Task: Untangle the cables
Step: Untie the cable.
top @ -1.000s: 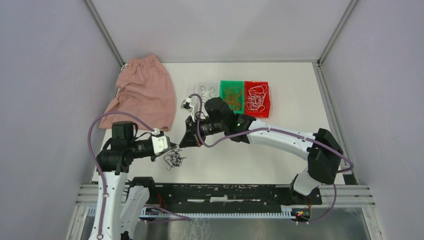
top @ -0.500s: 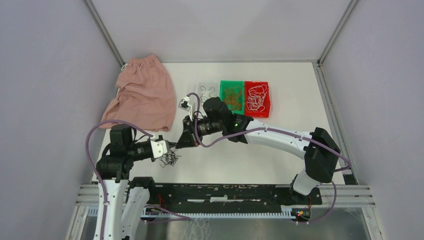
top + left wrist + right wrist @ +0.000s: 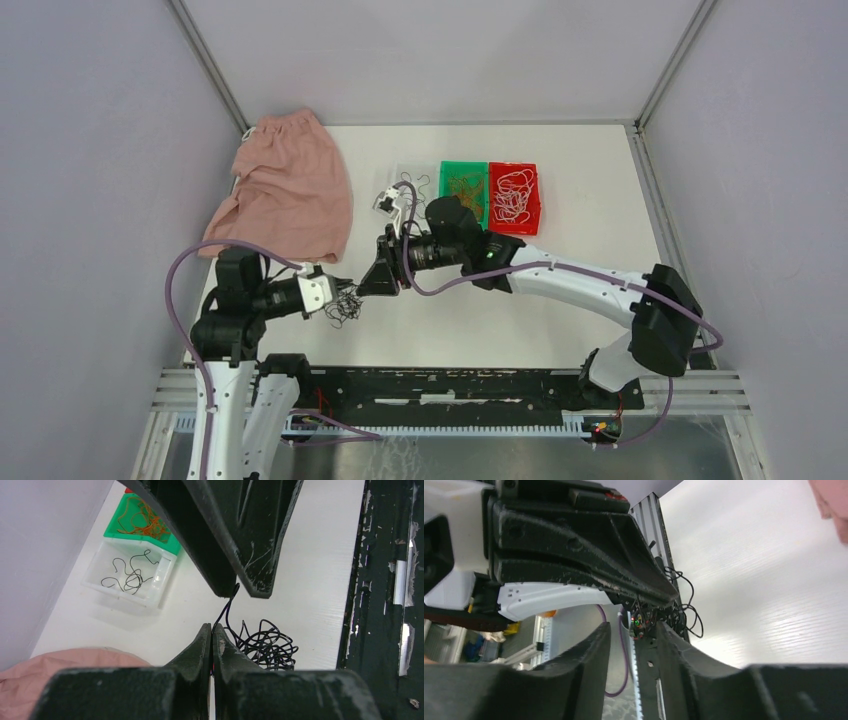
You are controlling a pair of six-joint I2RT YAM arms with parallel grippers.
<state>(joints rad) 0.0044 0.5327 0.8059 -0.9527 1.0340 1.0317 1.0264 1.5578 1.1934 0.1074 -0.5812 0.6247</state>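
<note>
With left fingers (image 3: 211, 630) pinched shut on a strand of tangled black wiry cables (image 3: 265, 647), hanging above white bench (image 3: 600, 200), close part-open, empty right fingers (image 3: 631, 630) on it; pull apart slowly.

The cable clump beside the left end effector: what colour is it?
The clump is black; left wrist view.

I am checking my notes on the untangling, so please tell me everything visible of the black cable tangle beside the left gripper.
The black cable tangle is a clump of thin, wiry black strands, looped and curled over one another. It hangs in the air above the white table. One strand rises from it into the shut left gripper, which pinches it. The strand runs on between the open fingers of the right gripper; whether they touch it is unclear.
</note>
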